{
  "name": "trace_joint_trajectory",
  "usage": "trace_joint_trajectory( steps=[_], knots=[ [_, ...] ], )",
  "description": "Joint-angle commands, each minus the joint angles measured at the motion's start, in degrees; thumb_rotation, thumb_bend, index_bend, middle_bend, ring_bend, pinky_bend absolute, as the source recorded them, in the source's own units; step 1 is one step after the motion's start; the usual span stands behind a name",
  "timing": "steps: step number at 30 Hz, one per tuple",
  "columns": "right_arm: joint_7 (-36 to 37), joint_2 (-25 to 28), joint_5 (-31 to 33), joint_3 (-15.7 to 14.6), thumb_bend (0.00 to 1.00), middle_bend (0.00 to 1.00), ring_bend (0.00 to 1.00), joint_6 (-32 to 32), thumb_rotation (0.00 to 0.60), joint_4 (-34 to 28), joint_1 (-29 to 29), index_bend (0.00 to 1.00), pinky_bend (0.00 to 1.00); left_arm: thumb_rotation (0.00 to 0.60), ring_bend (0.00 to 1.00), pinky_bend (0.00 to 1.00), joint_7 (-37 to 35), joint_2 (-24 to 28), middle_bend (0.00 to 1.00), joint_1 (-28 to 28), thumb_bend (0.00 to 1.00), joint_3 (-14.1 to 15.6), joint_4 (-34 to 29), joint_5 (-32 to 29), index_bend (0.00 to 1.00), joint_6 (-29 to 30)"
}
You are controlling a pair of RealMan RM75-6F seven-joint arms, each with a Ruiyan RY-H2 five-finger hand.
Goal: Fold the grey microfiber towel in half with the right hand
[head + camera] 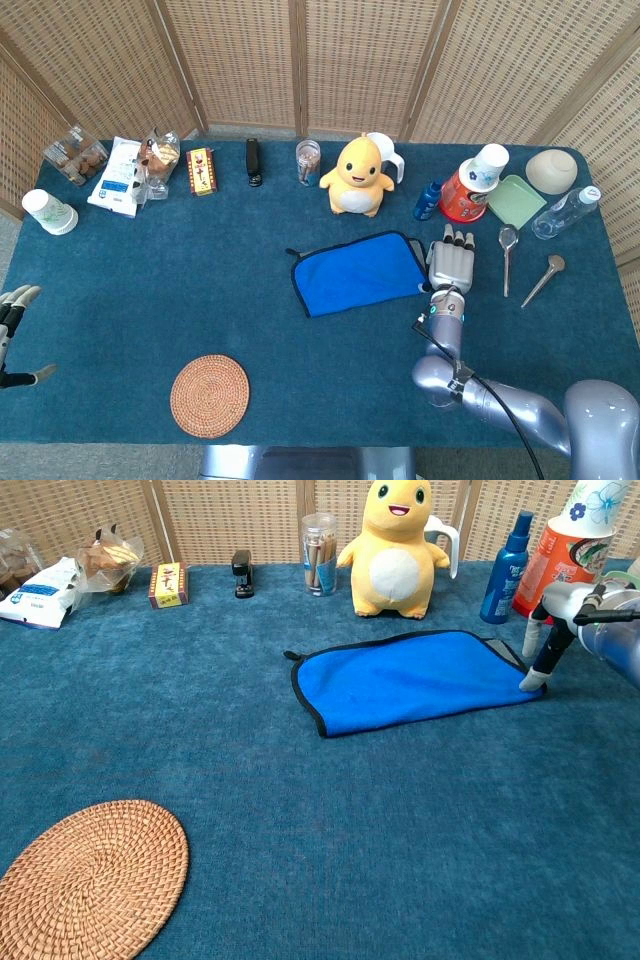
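The towel (355, 272) (410, 678) lies flat in the middle of the table, blue side up with a dark hem. A strip of grey shows at its right end. My right hand (450, 267) (565, 620) hovers just off the towel's right edge with its fingers stretched out and nothing held. One fingertip (533, 681) points down at the towel's near right corner. At the far left edge of the head view my left hand (12, 315) hangs with its fingers apart, holding nothing.
A yellow plush toy (355, 178) (395, 550) and a blue spray bottle (505, 555) stand just behind the towel. Two spoons (507, 255) lie to the right of my right hand. A woven coaster (209, 395) sits at the front left. Snacks and cups line the back edge.
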Motion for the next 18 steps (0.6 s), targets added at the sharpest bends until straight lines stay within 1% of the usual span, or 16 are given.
trace_joint_trajectory(
  steps=[1,4,10,15,18],
  knots=[
    [-1.2,-0.2,1.7,0.8,0.03,0.0,0.0,-0.1,0.6,0.3,0.4,0.44,0.07,0.6,0.0,0.0,-0.2,0.1,0.0,-0.1,0.1,0.0,0.0,0.0,0.0,-0.2],
    [-1.9,0.0,3.0,1.7,0.03,0.0,0.0,0.0,0.6,0.0,0.7,0.44,0.07,0.6,0.0,0.0,-0.4,0.1,0.0,-0.2,0.1,0.0,0.1,-0.1,0.0,-0.4],
    [-2.7,0.2,4.3,2.5,0.05,0.0,0.0,0.4,0.6,-0.2,1.1,0.49,0.07,0.6,0.0,0.0,-0.6,0.2,0.0,-0.2,0.1,0.0,0.1,-0.1,0.0,-0.5],
    [-3.6,-0.3,5.6,2.4,0.11,0.0,0.0,-0.1,0.6,0.8,1.3,0.51,0.07,0.6,0.0,0.0,-0.7,0.2,0.0,-0.1,0.1,0.1,0.0,0.1,0.0,-0.5],
    [-3.9,-0.5,6.7,2.8,0.14,0.0,0.0,-0.4,0.6,1.1,1.4,0.52,0.07,0.6,0.0,0.0,-0.9,0.3,0.0,-0.1,0.1,0.1,0.1,0.1,0.0,-0.5]
  ],
)
